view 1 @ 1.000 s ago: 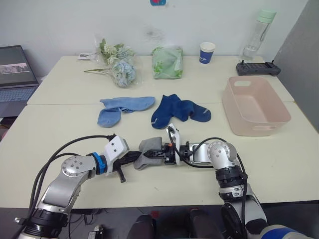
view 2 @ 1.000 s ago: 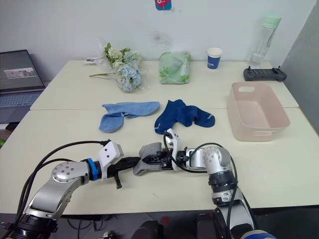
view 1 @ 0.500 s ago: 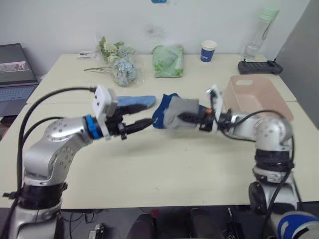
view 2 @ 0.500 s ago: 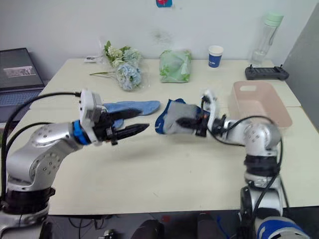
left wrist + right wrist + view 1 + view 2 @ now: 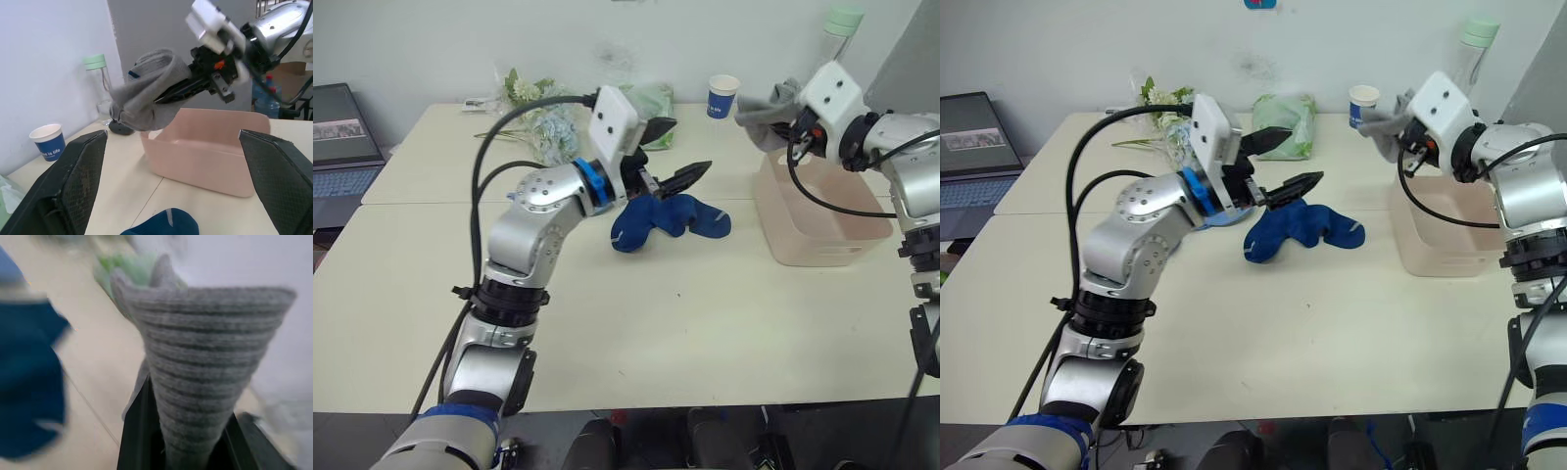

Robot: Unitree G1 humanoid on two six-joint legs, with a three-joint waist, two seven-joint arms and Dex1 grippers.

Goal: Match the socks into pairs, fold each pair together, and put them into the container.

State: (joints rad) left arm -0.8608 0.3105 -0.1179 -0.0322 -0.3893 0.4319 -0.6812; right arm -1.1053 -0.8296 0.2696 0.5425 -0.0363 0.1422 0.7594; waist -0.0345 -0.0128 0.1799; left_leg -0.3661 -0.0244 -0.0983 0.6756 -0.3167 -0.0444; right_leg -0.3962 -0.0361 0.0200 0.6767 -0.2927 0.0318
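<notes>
My right gripper (image 5: 790, 116) is shut on a folded grey sock bundle (image 5: 766, 104), held in the air over the far left corner of the pale pink container (image 5: 813, 235). The left wrist view shows that bundle (image 5: 146, 93) in the right gripper (image 5: 215, 73) above the tub (image 5: 210, 147). My left gripper (image 5: 677, 150) is open and empty, raised above the dark navy socks (image 5: 671, 217), which lie in a heap on the table. A sliver of light blue sock (image 5: 1222, 218) peeks out behind my left arm.
A blue paper cup (image 5: 722, 95), a green crinkly bag (image 5: 1285, 116) and a flower bunch (image 5: 533, 117) stand along the far edge. A bottle (image 5: 1481, 39) is at the far right and a laptop (image 5: 342, 137) at the left.
My left gripper opened and rose above the navy socks. The right gripper carried the grey bundle up and right, from the front of the table to above the tub.
</notes>
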